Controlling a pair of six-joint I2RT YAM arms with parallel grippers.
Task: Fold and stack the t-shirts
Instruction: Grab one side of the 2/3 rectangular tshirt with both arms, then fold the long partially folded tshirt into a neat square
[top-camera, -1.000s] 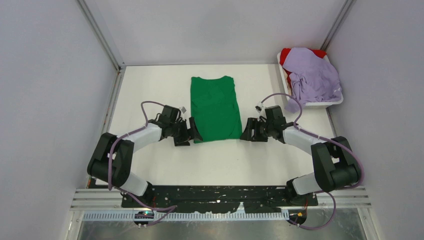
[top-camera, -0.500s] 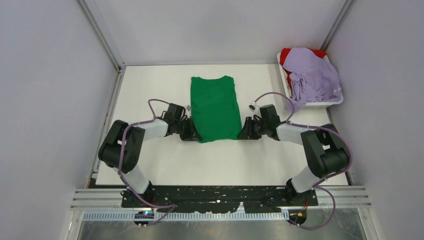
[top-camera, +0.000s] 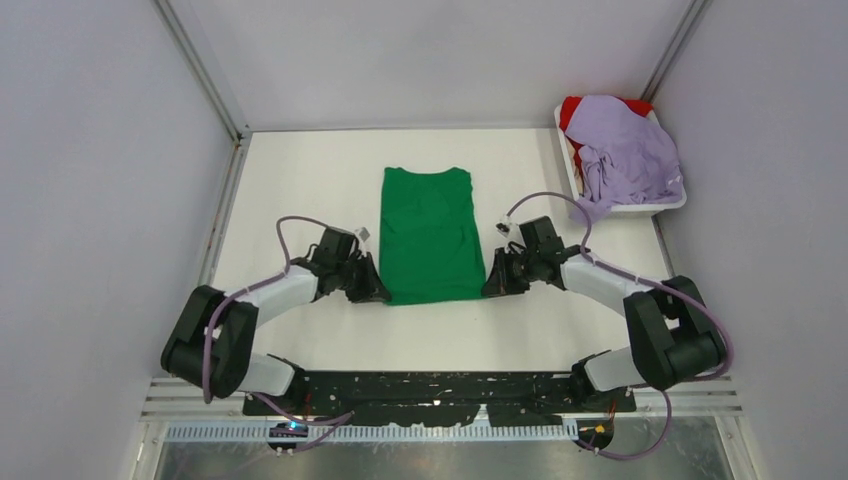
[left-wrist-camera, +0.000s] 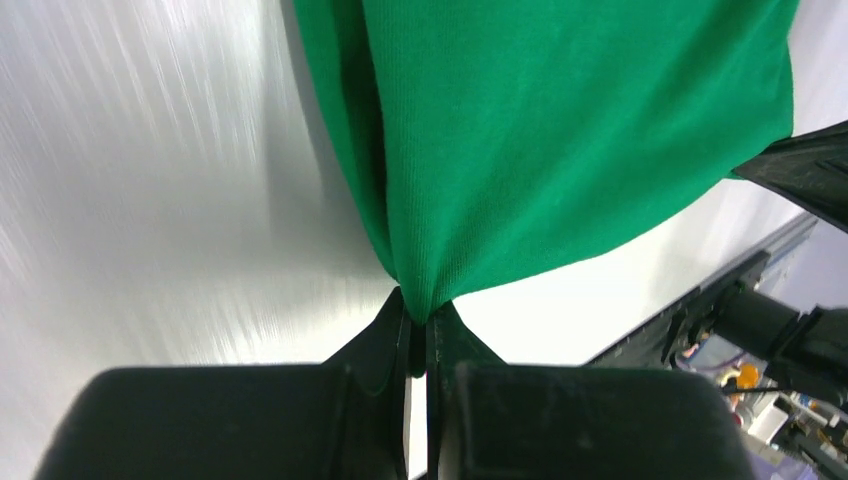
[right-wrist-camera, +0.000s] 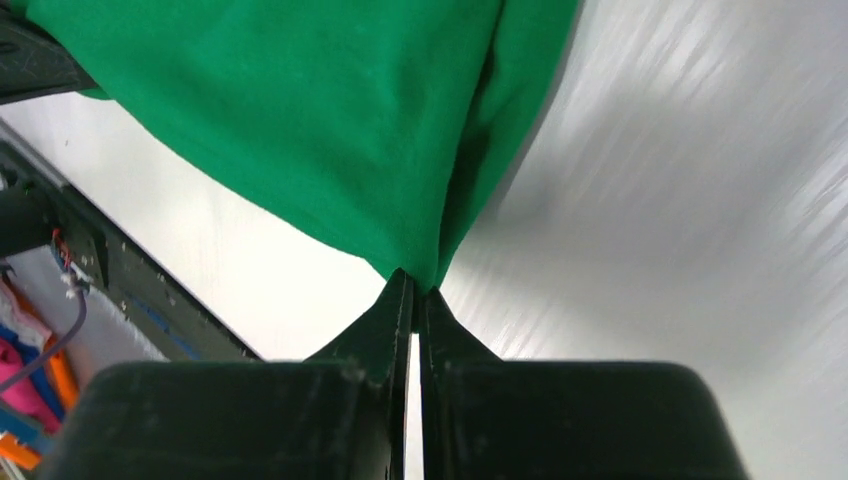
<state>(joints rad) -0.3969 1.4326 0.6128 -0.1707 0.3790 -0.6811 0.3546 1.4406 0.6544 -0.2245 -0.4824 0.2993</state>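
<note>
A bright green t-shirt (top-camera: 430, 233) lies as a long narrow rectangle in the middle of the white table, its sides folded in. My left gripper (top-camera: 378, 293) is shut on its near left corner; the left wrist view shows green cloth (left-wrist-camera: 560, 130) pinched between the fingertips (left-wrist-camera: 421, 312). My right gripper (top-camera: 492, 288) is shut on the near right corner, and in the right wrist view the green cloth (right-wrist-camera: 300, 120) runs into the closed tips (right-wrist-camera: 414, 290). A lavender-purple t-shirt (top-camera: 625, 152) lies crumpled over a red t-shirt (top-camera: 574, 108) at the back right.
A white rectangular tray (top-camera: 650, 207) at the back right holds the lavender and red shirts. Grey walls and metal posts (top-camera: 200, 70) close in the table on three sides. A black base rail (top-camera: 440, 385) runs along the near edge.
Both grippers closed on the green shirt's near corners and drew back toward the near edge, pulling the shirt a little nearer and straighter.
</note>
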